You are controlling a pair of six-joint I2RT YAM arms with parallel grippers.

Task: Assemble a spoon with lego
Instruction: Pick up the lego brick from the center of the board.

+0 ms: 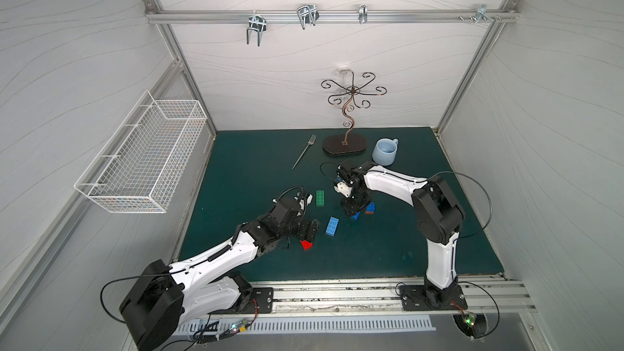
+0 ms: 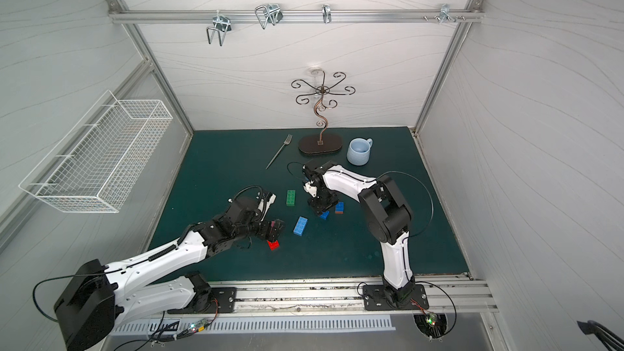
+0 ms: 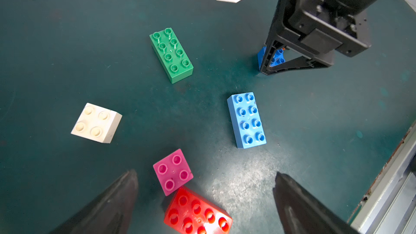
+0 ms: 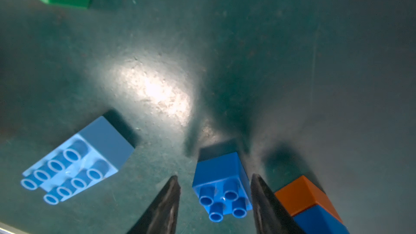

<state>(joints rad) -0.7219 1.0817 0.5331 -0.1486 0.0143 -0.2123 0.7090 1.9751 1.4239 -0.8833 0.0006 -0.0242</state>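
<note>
Centre-left in a top view, the left gripper (image 1: 310, 230) hangs spread wide and empty over the red brick (image 1: 306, 245) and pink brick (image 3: 172, 172), probably poised to choose a head piece. Further right, the green brick (image 1: 320, 197) and light blue brick (image 1: 332, 225) lie loose, studs up. Right of centre, the right gripper (image 4: 215, 177) straddles a short blue brick (image 4: 222, 190) on the mat (image 4: 292, 64), jaws narrow, with a gap on one side, so it is not clamped. Just beside it stands the orange-and-blue pair (image 4: 301, 193), seemingly the spoon's only joined part.
</note>
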